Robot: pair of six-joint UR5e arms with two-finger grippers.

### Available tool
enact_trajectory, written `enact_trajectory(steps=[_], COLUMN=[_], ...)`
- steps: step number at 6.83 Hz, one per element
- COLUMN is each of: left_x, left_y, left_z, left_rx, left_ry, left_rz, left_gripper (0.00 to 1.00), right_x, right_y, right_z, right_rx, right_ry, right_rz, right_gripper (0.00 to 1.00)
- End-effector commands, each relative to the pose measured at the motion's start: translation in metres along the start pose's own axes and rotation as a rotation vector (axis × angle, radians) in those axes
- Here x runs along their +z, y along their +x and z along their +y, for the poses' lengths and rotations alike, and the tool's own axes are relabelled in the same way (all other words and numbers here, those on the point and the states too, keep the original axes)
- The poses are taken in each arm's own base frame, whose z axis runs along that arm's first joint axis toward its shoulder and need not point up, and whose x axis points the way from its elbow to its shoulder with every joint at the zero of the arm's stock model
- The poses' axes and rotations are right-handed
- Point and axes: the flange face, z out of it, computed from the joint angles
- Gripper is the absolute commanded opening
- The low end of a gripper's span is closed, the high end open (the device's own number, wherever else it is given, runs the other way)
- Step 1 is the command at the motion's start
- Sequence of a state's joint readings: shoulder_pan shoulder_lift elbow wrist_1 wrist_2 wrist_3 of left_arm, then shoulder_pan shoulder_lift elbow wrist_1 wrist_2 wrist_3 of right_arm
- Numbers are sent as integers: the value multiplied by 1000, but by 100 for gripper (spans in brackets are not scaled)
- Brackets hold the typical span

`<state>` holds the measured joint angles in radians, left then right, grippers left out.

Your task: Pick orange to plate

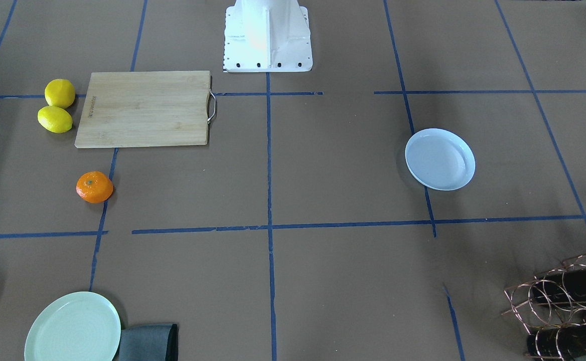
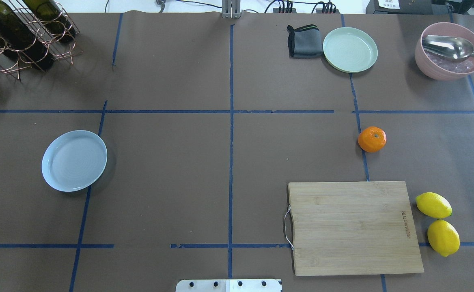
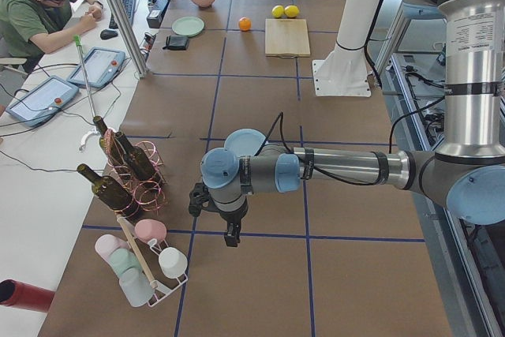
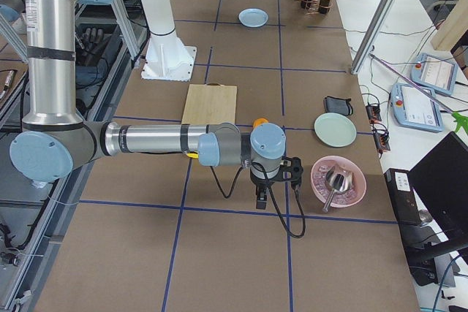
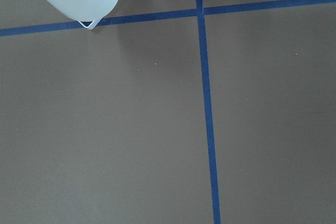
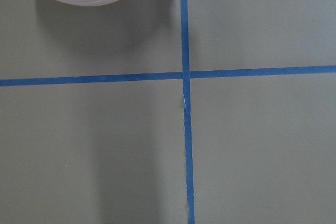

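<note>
Orange (image 2: 371, 139) rests on the table (image 2: 180, 182) near the cutting board (image 2: 352, 227), well apart from the plate (image 2: 74, 160). Left claw (image 3: 230, 236) and right claw (image 4: 260, 199) hang over opposite table ends. Both are spread open.

Both arms: silver-grey tubes, pale blue joint caps, black bands at the links. Black cable loops over the wrist of left arm (image 3: 347, 167); right arm (image 4: 146, 139) has one hanging under its wrist. Black tooling: left pincer (image 3: 230, 234), right pincer (image 4: 259, 199). White column (image 3: 359, 5) on white base plate (image 1: 293, 55), dark screw holes along its edge.
</note>
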<state>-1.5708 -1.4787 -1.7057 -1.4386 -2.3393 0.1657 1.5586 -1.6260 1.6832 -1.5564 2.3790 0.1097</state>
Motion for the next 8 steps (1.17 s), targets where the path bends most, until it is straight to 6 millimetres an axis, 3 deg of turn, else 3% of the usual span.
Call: enact_trajectory(steps=[1,4,5,6,7,8], left_x=[-3,-28,-21,-16,-6,-4], left_y=[2,23,33,47,44,63], left_z=[-4,-31,-36,-43,-44,-57], left_rx=[21,192,231,293,255,209], left_ry=[13,184,199,219,211,213], left_rz=[-2,-25,19,19,51,117], left_gripper=[100,100,100,100,100,100], right_x=[0,-5,-6,4,9,0], right_y=[-1,-7,-16,-43,-64,-79], right_z=[-1,-6,-10,-21,-26,-36], right_rx=[-2,-13,-33,-92,-152,-171], right_ry=[2,15,18,4,26,51], right_rz=[-5,-14,-14,-12,-24,-37], right_gripper=[100,100,100,100,100,100])
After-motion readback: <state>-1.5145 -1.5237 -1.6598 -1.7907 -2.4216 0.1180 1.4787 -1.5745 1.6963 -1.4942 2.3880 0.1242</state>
